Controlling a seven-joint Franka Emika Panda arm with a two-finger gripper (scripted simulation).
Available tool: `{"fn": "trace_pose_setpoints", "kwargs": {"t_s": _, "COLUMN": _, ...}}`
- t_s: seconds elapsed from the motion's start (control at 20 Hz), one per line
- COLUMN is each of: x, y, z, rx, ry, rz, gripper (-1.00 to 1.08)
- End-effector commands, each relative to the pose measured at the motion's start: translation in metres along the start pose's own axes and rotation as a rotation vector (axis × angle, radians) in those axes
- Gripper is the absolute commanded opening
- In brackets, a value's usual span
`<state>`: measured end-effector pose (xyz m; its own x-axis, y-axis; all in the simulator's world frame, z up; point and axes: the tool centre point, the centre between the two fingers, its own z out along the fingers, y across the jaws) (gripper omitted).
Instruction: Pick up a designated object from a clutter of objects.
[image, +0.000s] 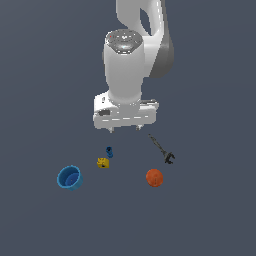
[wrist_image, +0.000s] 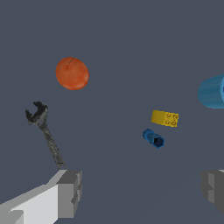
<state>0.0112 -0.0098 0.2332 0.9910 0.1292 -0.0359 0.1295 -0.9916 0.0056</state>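
Observation:
The designated object, a tiny dark-blue peg-like piece (image: 109, 152) (wrist_image: 153, 138), lies on the dark floor just behind the small yellow block (image: 103, 162) (wrist_image: 165, 118). My gripper (image: 124, 128) (wrist_image: 142, 192) hangs above the floor, behind the clutter and apart from it. Its fingers (wrist_image: 70, 192) stand wide apart with nothing between them. The peg sits ahead of the open fingers in the wrist view, nearer the finger at that picture's right edge.
A light-blue cup (image: 69, 177) (wrist_image: 213, 91) lies at the exterior view's left. An orange ball (image: 154, 177) (wrist_image: 72, 73) and a dark slim wrench (image: 162, 149) (wrist_image: 45, 134) lie toward the exterior view's right. The floor is flat and dark grey.

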Motion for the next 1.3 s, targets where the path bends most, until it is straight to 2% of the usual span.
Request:
{"fn": "trace_pose_setpoints", "kwargs": {"t_s": 0.0, "x": 0.001, "y": 0.012, "z": 0.023, "rx": 0.003, "ry": 0.005, "rz": -0.028, "gripper": 1.0}}
{"fn": "trace_pose_setpoints", "kwargs": {"t_s": 0.3, "x": -0.002, "y": 0.043, "z": 0.079, "rx": 0.007, "ry": 0.02, "rz": -0.098, "gripper": 1.0}}
{"fn": "trace_pose_setpoints", "kwargs": {"t_s": 0.6, "x": -0.01, "y": 0.064, "z": 0.117, "rx": 0.005, "ry": 0.03, "rz": -0.146, "gripper": 1.0}}
{"fn": "trace_pose_setpoints", "kwargs": {"t_s": 0.9, "x": -0.016, "y": 0.075, "z": 0.138, "rx": 0.003, "ry": 0.035, "rz": -0.172, "gripper": 1.0}}
{"fn": "trace_pose_setpoints", "kwargs": {"t_s": 1.25, "x": -0.017, "y": 0.077, "z": 0.142, "rx": 0.003, "ry": 0.035, "rz": -0.175, "gripper": 1.0}}
